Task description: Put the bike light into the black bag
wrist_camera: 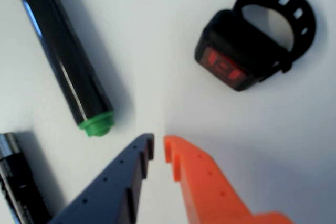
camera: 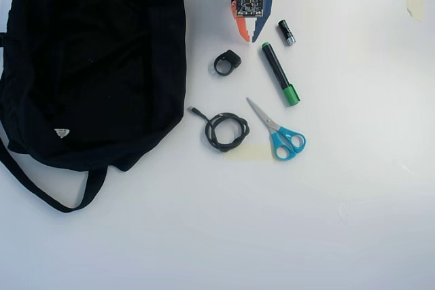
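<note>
Wrist view, end effector: I see the blue and orange fingers nearly pressed together, only a thin slit between the tips, nothing pinched.
Wrist view, light: it lies on the white counter up and to the right of the tips, well apart from them, red lens facing me, strap loop behind the head.
Wrist view, neighbours: a black marker with a green end sits left of the tips; a battery is at the lower left edge.
Overhead view, end effector: it hangs at the top of the counter, tips pointing down the picture.
Overhead view, light: just below-left of the tips, between the bag and the marker.
Overhead view, rest: cable and scissors lie lower, clear of the path.
Risk, my judgement: if I descend with the fingers this close together, they will push the light away instead of straddling it; I must spread them first.
Risk, aim: drifting toward the marker could pinch the wrong thing.
</note>
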